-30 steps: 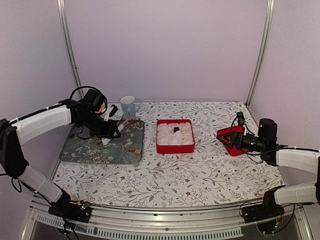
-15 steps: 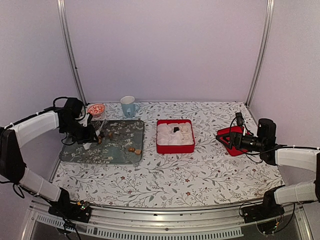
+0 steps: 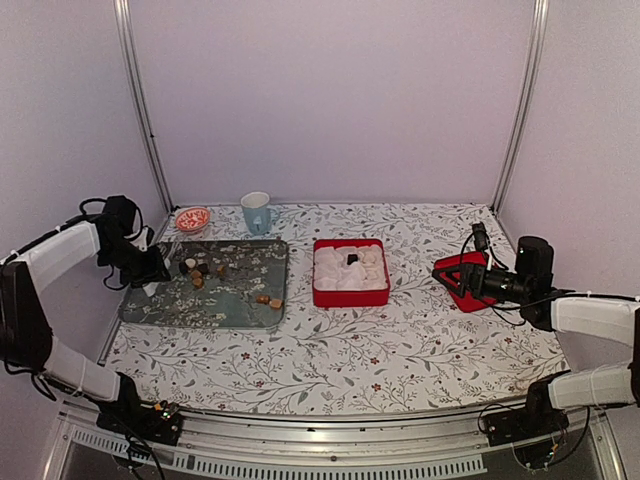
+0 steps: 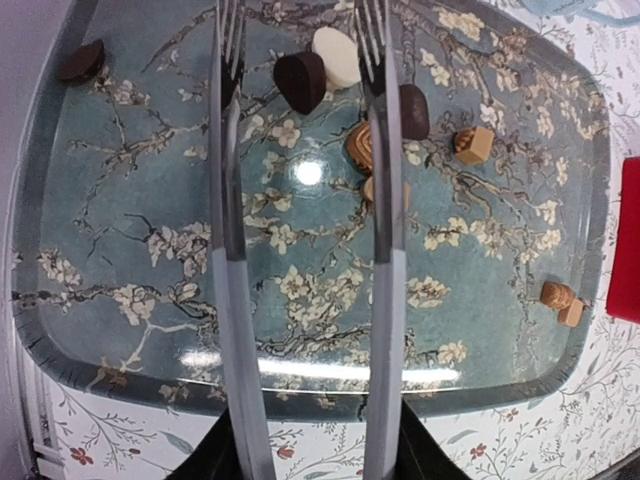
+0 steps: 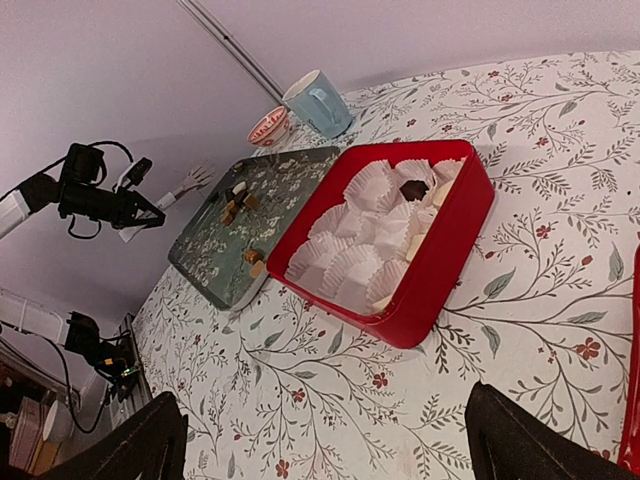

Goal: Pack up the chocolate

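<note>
My left gripper [image 4: 298, 35] hangs over the left side of the flowered tray [image 4: 300, 385]. Its two fork-like fingers stand well apart and hold nothing. Most of the chocolate [image 4: 300, 80] lies loose on the tray. Dark, white and tan pieces cluster near the fingertips, and two tan ones sit by the rim nearest the red box [image 3: 350, 297]. One dark piece [image 5: 412, 188] sits in that box among white paper cups. My right gripper [image 5: 325, 400] is at the table's right side, close by a red lid [image 3: 455, 272]. Its jaws are spread wide and empty.
</note>
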